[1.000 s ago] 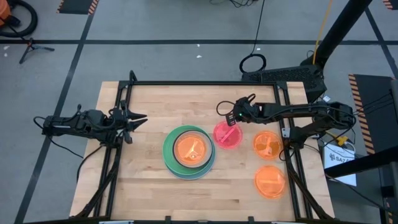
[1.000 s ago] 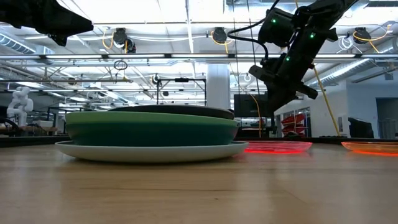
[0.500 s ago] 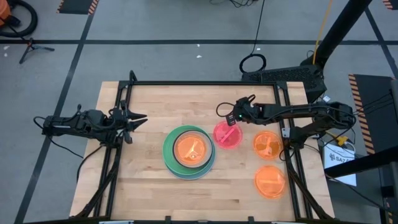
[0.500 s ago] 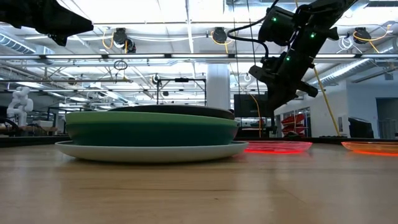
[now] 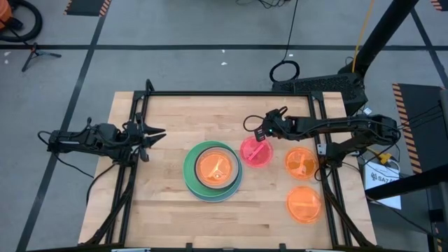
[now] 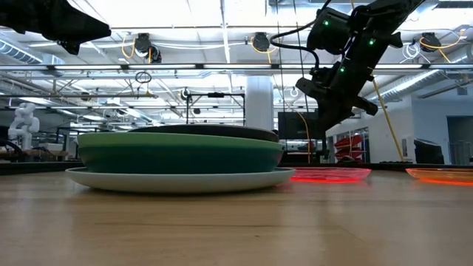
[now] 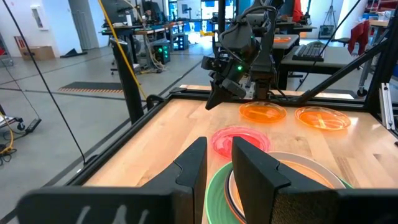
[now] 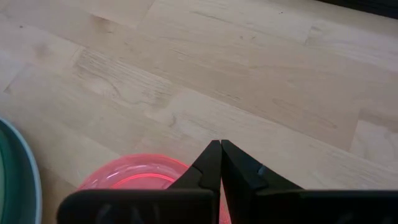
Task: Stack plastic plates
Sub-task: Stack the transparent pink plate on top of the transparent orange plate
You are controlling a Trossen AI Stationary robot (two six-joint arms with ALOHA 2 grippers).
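Note:
A stack of plastic plates [image 5: 213,170] stands mid-table: a pale plate at the bottom, then teal, green and dark grey ones [image 6: 177,151], with a small orange plate on top. The pink plate [image 5: 255,152] lies flat to its right. Two orange plates [image 5: 302,162] [image 5: 304,204] lie flat farther right. My right gripper [image 5: 260,140] hovers shut over the pink plate's far rim [image 8: 134,173], its tips [image 8: 220,144] above bare wood. My left gripper [image 5: 155,134] hangs at the table's left edge, narrowly open [image 7: 219,155].
A black frame [image 5: 231,94] runs around the wooden table. Bare wood lies along the far side and near the front edge [image 5: 210,224]. The right arm [image 5: 336,126] reaches in across the right rail. Beyond the table stand workshop benches and equipment [image 7: 311,37].

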